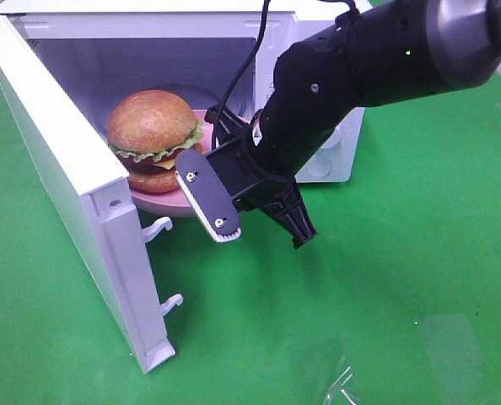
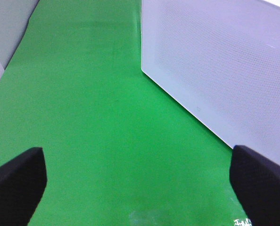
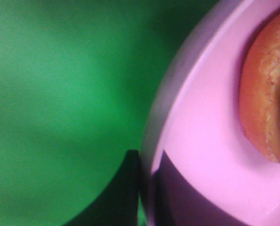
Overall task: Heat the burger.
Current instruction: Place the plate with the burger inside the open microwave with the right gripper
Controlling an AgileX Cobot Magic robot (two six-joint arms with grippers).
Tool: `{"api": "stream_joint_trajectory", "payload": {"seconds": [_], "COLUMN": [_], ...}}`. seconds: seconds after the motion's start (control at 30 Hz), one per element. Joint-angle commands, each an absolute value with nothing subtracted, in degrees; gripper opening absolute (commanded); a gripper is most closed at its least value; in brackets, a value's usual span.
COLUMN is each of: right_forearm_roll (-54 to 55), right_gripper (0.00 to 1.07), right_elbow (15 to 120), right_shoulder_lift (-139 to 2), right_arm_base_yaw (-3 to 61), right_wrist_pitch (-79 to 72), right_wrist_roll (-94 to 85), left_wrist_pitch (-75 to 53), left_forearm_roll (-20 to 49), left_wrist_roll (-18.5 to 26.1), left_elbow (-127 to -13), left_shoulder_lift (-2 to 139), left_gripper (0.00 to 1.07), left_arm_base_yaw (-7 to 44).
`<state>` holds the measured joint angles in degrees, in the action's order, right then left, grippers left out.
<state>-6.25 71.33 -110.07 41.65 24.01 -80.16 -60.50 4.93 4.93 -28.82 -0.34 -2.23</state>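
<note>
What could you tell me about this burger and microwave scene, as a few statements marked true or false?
1. The door of the microwave stands open. True.
2. The burger sits directly on the green cloth. False: it rests on a pink plate at the microwave's opening.
3. Green lettuce shows under the burger's top bun. True.
4. The left gripper is holding the burger. False: its jaws are wide open and empty, above the green cloth beside the door.
</note>
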Motion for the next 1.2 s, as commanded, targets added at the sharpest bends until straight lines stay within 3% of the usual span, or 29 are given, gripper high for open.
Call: {"api": "stream_joint_trajectory", "payload": {"seconds": [0.03, 1.2], "right_forearm_roll": [-5.27, -14.15], "right_gripper": [0.0, 0.0], "right_elbow": [73.74, 99.29], "right_shoulder_lift": [-110.24, -126.91], "right_arm_base_yaw": [41.42, 41.42], "right_wrist_pitch": [21.49, 28.93], "right_wrist_roll": [-80.9, -62.4], "left_wrist_pitch": [-59.64, -59.64], "left_forearm_roll": [5.33, 5.33], "left_wrist_roll": [4.98, 4.98], "left_elbow": [-28.76, -28.76], "left_shoulder_lift": [-1.43, -1.43], "left_gripper": [0.98, 0.98], "left_arm_base_yaw": [-2.29, -2.29]}}
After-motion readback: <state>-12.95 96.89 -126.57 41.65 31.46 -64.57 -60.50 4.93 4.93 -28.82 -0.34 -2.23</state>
